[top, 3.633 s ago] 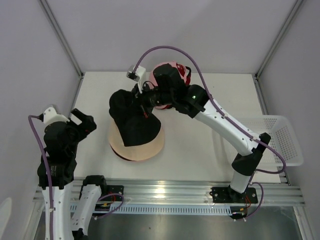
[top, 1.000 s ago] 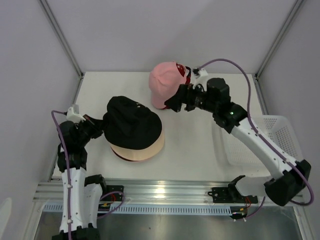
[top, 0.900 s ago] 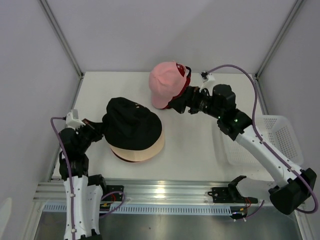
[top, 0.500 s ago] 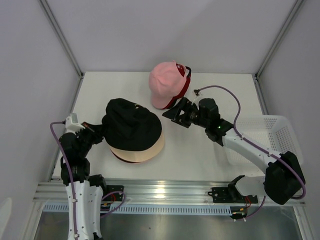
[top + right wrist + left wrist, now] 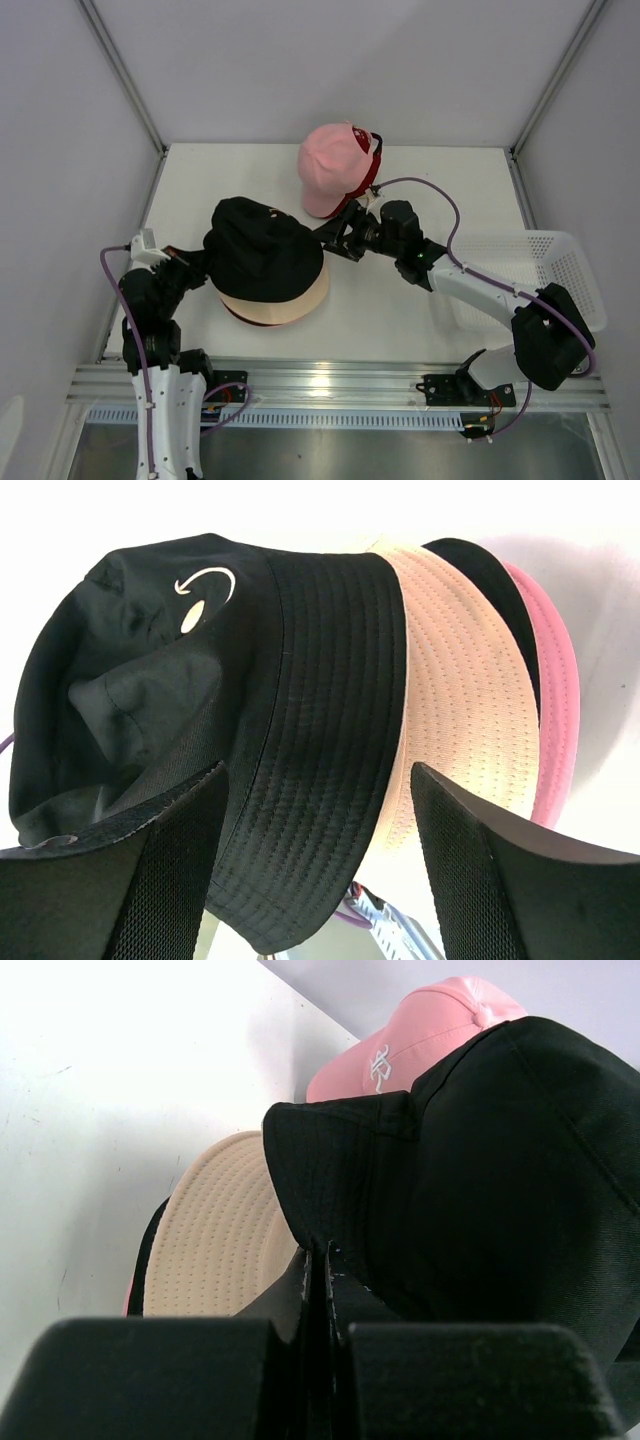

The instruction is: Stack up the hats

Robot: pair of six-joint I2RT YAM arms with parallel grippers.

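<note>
A black bucket hat (image 5: 262, 252) tops a stack with a cream brim (image 5: 290, 303) under it, left of the table's middle. My left gripper (image 5: 197, 263) is shut on the black hat's left brim (image 5: 330, 1175); its jaws (image 5: 320, 1265) pinch the fabric. My right gripper (image 5: 336, 240) is open at the hat's right edge. In the right wrist view the black brim (image 5: 320, 710) lies between its fingers (image 5: 190, 860), over cream (image 5: 460, 690) and pink brims (image 5: 562, 700). A pink cap (image 5: 330, 165) sits on a red cap (image 5: 373, 158) at the back.
A white mesh basket (image 5: 560, 285) stands at the table's right edge, behind the right arm's elbow. Grey enclosure walls close the back and sides. The arms' rail runs along the near edge.
My right arm has swung from beside the pink cap down and left to the black hat's right brim, its jaws now open. The left gripper has closed on the brim.
</note>
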